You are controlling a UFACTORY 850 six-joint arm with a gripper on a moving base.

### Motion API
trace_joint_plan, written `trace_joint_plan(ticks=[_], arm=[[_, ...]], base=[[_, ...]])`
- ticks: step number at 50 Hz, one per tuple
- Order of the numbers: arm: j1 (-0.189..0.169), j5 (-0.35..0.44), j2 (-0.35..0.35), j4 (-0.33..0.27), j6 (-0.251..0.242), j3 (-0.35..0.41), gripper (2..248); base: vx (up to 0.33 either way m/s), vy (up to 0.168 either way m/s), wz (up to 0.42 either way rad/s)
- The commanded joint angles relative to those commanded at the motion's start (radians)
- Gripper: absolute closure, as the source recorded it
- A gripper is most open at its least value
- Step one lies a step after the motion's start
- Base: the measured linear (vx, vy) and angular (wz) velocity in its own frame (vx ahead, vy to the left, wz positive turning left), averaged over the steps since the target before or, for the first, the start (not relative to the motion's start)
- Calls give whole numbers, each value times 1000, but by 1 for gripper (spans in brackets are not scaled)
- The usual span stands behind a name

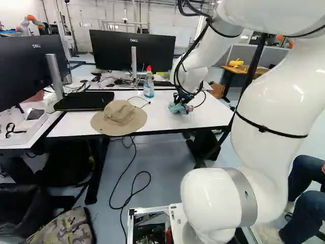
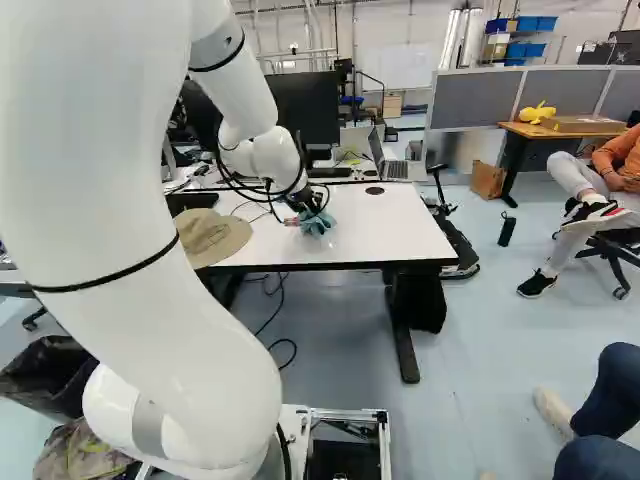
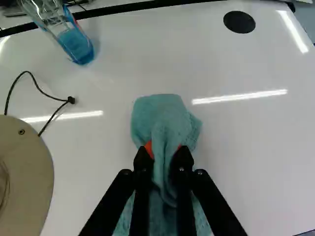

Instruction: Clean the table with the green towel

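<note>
Green towel (image 3: 163,118) gripped in my claw (image 3: 163,151), I seem at the wiping of the table (image 3: 246,152), and next must sweep ahead.

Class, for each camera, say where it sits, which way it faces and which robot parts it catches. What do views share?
Left base view: on the base, behind and left of the arm, facing ahead and slightly down to the table; the arm fills its right side.
Right base view: behind and right of the arm, facing likewise; the arm fills its left.
Wrist view: on the wrist, looking along the gripper onto the table; two fingers show, pinching the green towel.
Shared: all three show the towel and hat.
</note>
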Motion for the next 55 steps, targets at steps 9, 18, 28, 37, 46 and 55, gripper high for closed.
trace_joint_plan(ticks=[9, 18, 28, 37, 46, 55], arm=[[2, 13, -61, 1, 0, -50, 196], [15, 38, -126, 1, 0, -101, 196], [28, 93, -186, 1, 0, -144, 196], [39, 146, -221, 1, 0, -164, 196], [41, 200, -245, 1, 0, -170, 196], [41, 249, -269, 1, 0, -176, 196]], base=[[0, 0, 0], [0, 0, 0], [0, 0, 0], [0, 0, 0], [0, 0, 0], [0, 0, 0]])
